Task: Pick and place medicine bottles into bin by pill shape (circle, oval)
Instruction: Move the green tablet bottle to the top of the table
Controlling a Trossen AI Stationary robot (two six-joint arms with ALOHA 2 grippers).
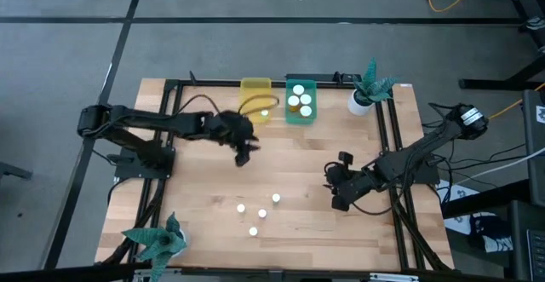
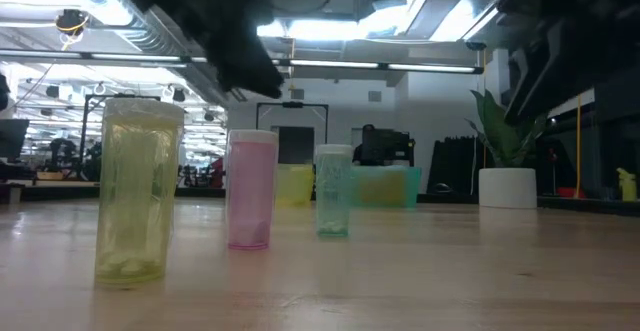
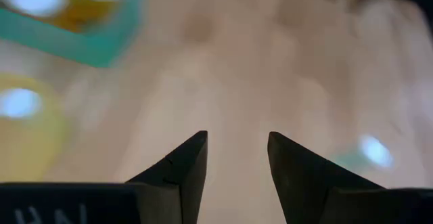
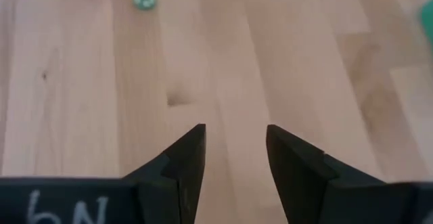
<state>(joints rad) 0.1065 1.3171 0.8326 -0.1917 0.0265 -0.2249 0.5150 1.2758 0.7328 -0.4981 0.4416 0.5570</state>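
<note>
**Pale wood table, two tubs at the far edge, four bottles loose near the front**

Pale, straight-grained wooden boards make up the table top (image 1: 204, 222), framed in black metal and standing on a grey carpeted floor. The low view looks across it into a workshop lit by long ceiling strips.

At the far edge a translucent yellow rectangular plastic tub (image 1: 255, 100) sits just beside a translucent teal-green tub of the same shape (image 1: 300, 100). The teal one holds four round white-capped bottles (image 1: 299, 103); the yellow one holds one white-capped bottle (image 1: 265, 114). Four more small cylindrical medicine bottles with white caps (image 1: 258, 214) stand apart from each other near the front middle. In the low view three of them show as a wide yellowish translucent bottle (image 2: 137, 191), a narrower pink one (image 2: 251, 189) and a small pale green one (image 2: 333, 191), all upright.

A white round plant pot with a green plant (image 1: 361, 101) stands at the far right corner, and a second green plant (image 1: 159, 239) at the near left corner.

The left gripper (image 1: 243, 152) hangs over the boards between the tubs and the loose bottles, its dark fingers apart and empty. The right gripper (image 1: 334, 187) waits near the right side, its fingers also apart with only bare wood between them
</note>
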